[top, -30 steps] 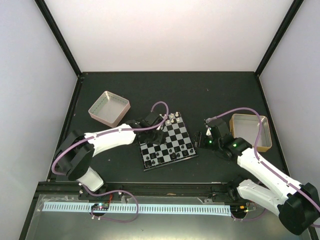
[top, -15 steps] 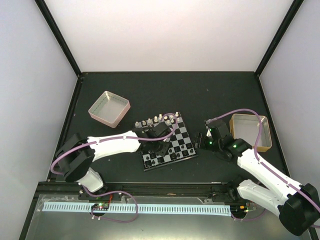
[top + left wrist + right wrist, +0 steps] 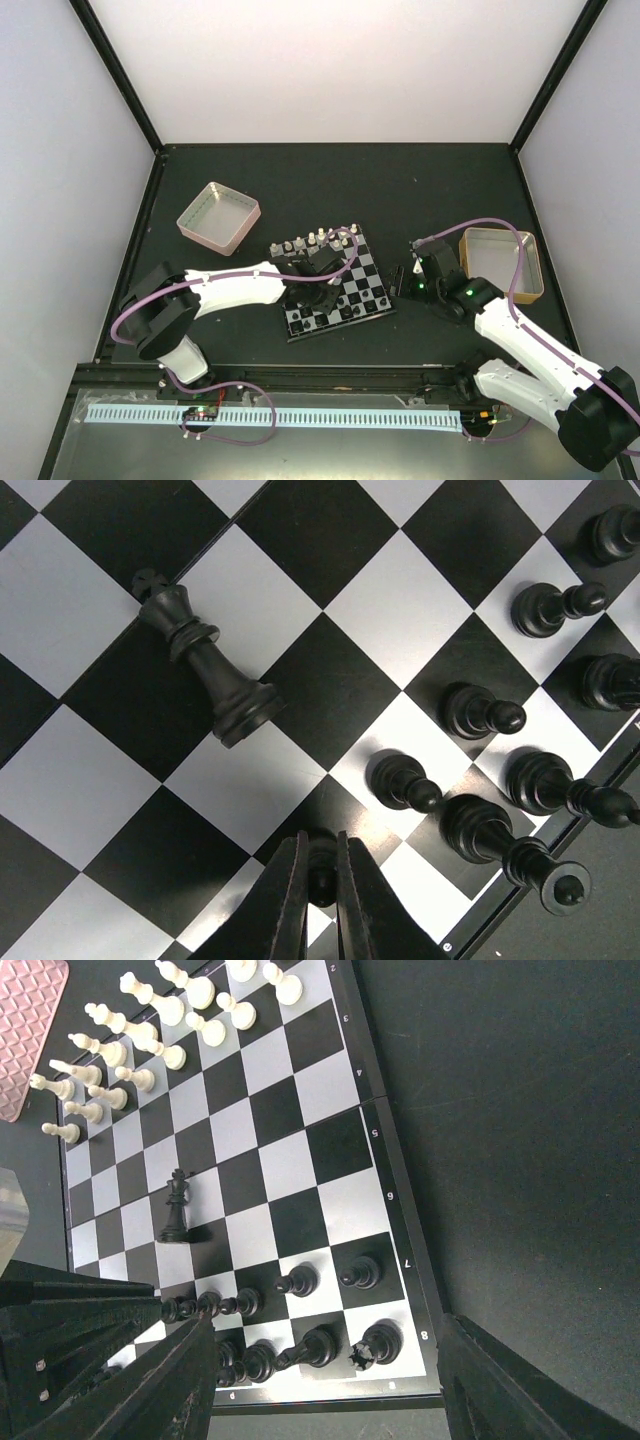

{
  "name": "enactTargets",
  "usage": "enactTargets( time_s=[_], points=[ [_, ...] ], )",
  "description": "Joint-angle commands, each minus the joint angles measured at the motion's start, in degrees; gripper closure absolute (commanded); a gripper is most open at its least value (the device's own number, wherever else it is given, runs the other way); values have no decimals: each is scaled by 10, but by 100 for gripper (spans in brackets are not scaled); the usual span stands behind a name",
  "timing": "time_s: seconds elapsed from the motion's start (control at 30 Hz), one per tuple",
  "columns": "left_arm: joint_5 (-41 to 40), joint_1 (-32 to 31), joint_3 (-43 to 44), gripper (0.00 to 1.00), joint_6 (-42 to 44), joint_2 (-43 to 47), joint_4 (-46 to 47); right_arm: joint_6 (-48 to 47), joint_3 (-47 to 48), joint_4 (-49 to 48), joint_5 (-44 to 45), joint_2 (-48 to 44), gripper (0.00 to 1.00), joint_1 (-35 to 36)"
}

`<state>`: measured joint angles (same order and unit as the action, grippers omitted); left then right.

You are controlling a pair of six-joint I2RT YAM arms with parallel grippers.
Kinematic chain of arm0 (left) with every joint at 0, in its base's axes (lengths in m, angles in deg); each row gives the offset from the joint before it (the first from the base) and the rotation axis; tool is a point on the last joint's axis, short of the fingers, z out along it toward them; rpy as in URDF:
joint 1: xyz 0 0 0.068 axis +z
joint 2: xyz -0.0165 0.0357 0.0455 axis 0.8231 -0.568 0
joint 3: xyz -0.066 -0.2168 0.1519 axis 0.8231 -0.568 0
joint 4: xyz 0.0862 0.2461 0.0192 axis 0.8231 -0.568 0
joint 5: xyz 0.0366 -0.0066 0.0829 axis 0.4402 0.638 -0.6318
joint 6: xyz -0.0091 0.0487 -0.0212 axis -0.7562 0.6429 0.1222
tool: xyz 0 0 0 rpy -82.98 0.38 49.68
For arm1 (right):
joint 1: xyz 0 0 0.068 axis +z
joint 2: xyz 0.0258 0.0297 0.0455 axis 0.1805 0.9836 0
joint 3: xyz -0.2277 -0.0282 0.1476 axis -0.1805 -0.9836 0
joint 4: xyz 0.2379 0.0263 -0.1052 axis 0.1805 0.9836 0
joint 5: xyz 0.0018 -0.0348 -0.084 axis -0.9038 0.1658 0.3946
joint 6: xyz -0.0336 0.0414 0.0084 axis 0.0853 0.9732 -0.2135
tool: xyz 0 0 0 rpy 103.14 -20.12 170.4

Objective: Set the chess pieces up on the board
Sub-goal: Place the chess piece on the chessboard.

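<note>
Dark surface (image 3: 420, 190), white walls (image 3: 330, 70). Board (image 3: 360, 275) at centre; white pieces (image 3: 168, 1008) ranked along far edge, black pieces (image 3: 480, 715) along near edge. Left claw (image 3: 321, 848) pinched tight on head of small black pawn (image 3: 320, 865) over near rows. Right claw (image 3: 328, 1325) spread wide, empty, beside board. Black king (image 3: 205, 665) lies toppled mid-board. We judge pieces light, hard, slick, tippy: take king across slim waist, from above.

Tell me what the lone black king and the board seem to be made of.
Black king: probably moulded plastic, satin black; soft highlights along its collar and base. Board: smooth printed surface, plastic or metal, I cannot tell; light squares show faint sheen.
</note>
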<state>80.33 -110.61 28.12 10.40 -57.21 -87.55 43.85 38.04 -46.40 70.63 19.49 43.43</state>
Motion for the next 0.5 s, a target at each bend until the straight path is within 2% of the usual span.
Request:
enactTargets(
  time_s=[0.0, 0.23, 0.47],
  points=[
    [12, -2, -3, 92, -2, -7, 7, 4, -3, -8, 11, -6, 39, 3],
    [13, -3, 3, 80, -4, -1, -5, -6, -1, -6, 0, -4, 39, 3],
    [3, 5, 14, 69, -13, 42, -13, -19, 12, -5, -5, 7, 39, 3]
  ],
)
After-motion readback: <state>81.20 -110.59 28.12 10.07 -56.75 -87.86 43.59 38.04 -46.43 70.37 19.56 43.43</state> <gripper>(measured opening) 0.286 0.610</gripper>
